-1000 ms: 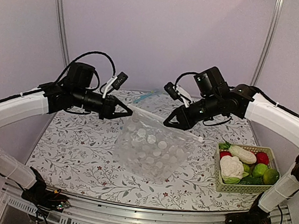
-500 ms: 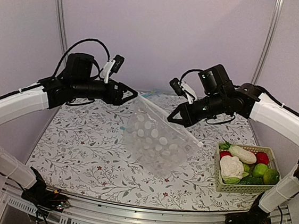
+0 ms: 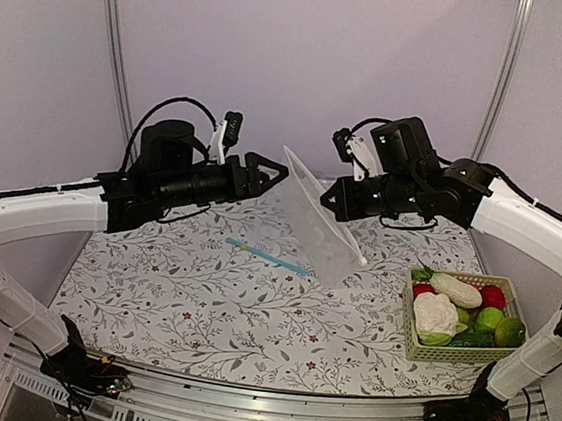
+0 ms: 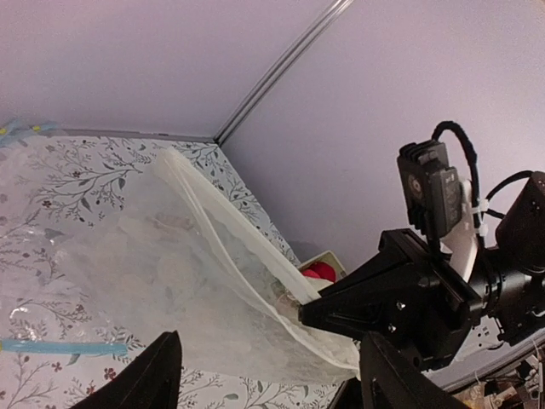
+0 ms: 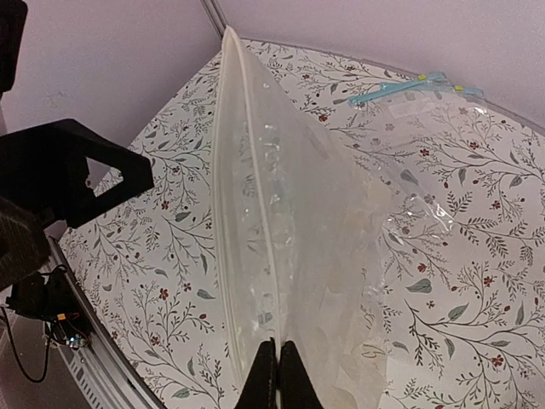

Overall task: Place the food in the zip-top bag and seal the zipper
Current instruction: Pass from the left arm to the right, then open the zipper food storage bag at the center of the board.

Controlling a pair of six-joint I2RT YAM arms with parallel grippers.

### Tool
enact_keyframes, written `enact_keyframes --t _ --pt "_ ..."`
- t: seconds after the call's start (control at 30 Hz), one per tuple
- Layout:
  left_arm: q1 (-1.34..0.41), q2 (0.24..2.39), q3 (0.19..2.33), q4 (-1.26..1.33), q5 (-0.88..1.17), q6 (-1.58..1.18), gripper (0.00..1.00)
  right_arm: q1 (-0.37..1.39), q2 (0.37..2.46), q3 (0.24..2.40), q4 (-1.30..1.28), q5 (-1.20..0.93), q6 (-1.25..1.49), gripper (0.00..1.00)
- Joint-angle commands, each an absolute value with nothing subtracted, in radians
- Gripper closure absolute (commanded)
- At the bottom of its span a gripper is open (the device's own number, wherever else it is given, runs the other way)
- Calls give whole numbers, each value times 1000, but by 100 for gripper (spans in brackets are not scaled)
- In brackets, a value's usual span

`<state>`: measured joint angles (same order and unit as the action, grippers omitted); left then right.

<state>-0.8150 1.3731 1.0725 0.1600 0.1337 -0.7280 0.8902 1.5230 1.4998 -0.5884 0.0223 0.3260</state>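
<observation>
One zip-top bag (image 3: 325, 231) in right gripper (image 5: 275, 375)

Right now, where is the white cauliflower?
In the top view, the cauliflower sits in the basket at the near right corner of the table, in its front left part, just in front of the long white radish.

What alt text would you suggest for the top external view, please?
The right pincer, shut, holds a clear bag up by its edge above a floral table, while the left pincer stands open beside the bag's top corner. A basket of toy vegetables and fruit sits at the table's right.
</observation>
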Motion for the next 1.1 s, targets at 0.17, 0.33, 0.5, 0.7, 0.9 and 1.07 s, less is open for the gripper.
enact_keyframes --t 0.17,0.33,0.5,0.7,0.9,1.07 --pt "-860 1563 1078 326 241 -926 33 910 1575 1527 -538 72 354 100" --pt "-863 1601 1084 341 244 -948 40 920 1577 1523 -538 83 349 100" --pt "-863 1619 1092 355 242 -960 40 928 1585 1523 -550 105 327 100" --pt "-862 1634 1106 355 248 -962 35 929 1597 1525 -561 116 318 100" --pt "-862 1654 1113 352 250 -960 45 937 1599 1525 -566 134 308 100" --pt "-859 1659 1111 338 237 -963 62 941 1598 1528 -573 150 294 100"
